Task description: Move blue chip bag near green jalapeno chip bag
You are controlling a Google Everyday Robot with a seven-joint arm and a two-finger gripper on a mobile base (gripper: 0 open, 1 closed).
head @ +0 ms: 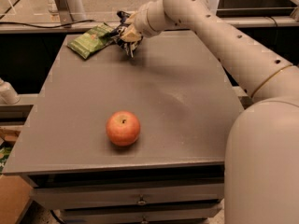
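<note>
The green jalapeno chip bag lies flat at the far left corner of the grey table. My gripper hangs at the far edge of the table, just right of the green bag, and is shut on the blue chip bag. The dark crumpled bag is held just above the table top and is mostly hidden by the gripper. Its left edge almost touches the green bag's right end.
A red apple stands on the near middle of the table. My arm crosses over the far right part of the table. A white post rises behind the green bag. Drawers sit under the front edge.
</note>
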